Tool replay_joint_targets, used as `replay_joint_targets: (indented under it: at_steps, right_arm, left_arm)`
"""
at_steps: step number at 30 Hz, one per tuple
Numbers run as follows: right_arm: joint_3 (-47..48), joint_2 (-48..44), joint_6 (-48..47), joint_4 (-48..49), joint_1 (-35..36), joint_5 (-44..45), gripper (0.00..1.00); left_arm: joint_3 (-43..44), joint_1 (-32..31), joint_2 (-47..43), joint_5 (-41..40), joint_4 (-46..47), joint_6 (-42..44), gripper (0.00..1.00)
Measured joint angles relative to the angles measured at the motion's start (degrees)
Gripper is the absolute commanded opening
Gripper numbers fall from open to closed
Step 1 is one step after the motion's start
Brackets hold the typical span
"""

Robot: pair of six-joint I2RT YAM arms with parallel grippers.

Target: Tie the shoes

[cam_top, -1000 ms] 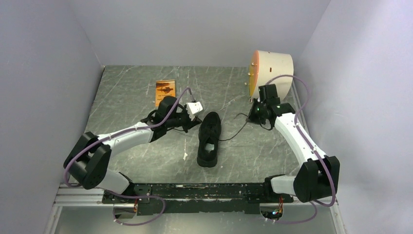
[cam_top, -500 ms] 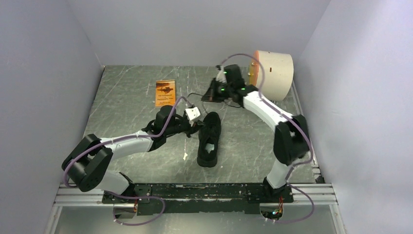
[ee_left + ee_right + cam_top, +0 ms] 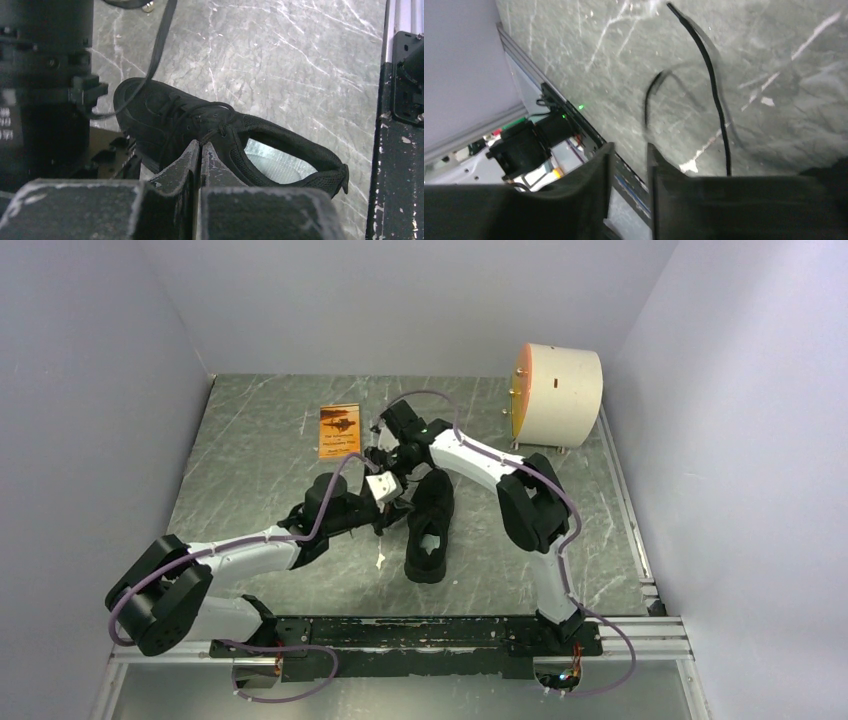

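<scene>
The black sneaker (image 3: 430,528) lies mid-table, toe pointing away; its pale insole shows in the left wrist view (image 3: 272,160). My left gripper (image 3: 398,508) sits at the shoe's left side, its jaws (image 3: 201,143) pressed together at the tongue, where a bit of lace (image 3: 220,132) meets their tips. My right gripper (image 3: 378,452) reaches over past the toe, to its left. In the right wrist view its jaws (image 3: 630,146) stand a little apart with nothing between them. A thin black lace (image 3: 710,65) hangs loose and blurred beside them; it also runs up from the toe in the left wrist view (image 3: 161,37).
An orange card (image 3: 339,428) lies behind the grippers. A beige cylinder (image 3: 560,393) with an orange face stands at the back right. A white fleck (image 3: 380,560) lies left of the shoe's heel. The black rail (image 3: 400,632) runs along the front edge; walls close three sides.
My right arm has swung from near the cylinder leftward across the shoe's toe, trailing the lace. My left gripper has slid slightly toward me along the shoe's left side.
</scene>
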Motion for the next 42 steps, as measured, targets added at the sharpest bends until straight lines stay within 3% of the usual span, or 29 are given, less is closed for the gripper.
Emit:
replay_joint_targets:
  at_steps: [3,8,11,14,19,22,31,37,42]
  right_arm:
    - [1.31,-0.13,-0.44,-3.06,-2.03,-1.4,0.59]
    - [5.35,-2.38,-3.74,-6.69,-8.13,-0.5,0.6]
    - [-3.65,-12.37,-6.43,-3.58,-13.55,1.86,0.6]
    - [-18.16,-28.5,-10.05,2.05,-16.74,7.06,0.59]
    - [-40.54,-51.32,-16.11,17.14,-10.27,12.39,0.58]
    - [-47.76,-56.81,-19.5,22.99,-5.79,15.21,0.58]
    - [-49.09,-60.06,-26.12,25.57,5.35,24.61,0.57]
    - [-48.87,-62.77,-21.31,23.82,7.26,30.29,0.57]
    - [-48.76,-57.18,-14.4,25.86,14.8,33.79,0.5]
  left_arm:
    - [-0.02,0.0,0.13,0.07,0.83,-1.99,0.05]
    - [3.5,0.0,2.78,0.09,-1.38,-5.44,0.05]
    - [8.94,0.02,5.44,0.02,-6.36,-8.09,0.05]
    - [13.92,0.7,7.8,0.0,-11.43,-10.29,0.05]
    - [19.21,2.56,12.72,2.38,-17.55,-13.53,0.05]
    - [21.11,4.02,16.22,4.42,-20.94,-15.15,0.05]
    - [29.03,7.34,24.04,8.13,-30.45,-17.27,0.05]
    - [33.53,9.44,26.88,9.6,-35.26,-18.12,0.05]
    - [37.42,11.23,30.95,11.76,-39.23,-18.88,0.05]
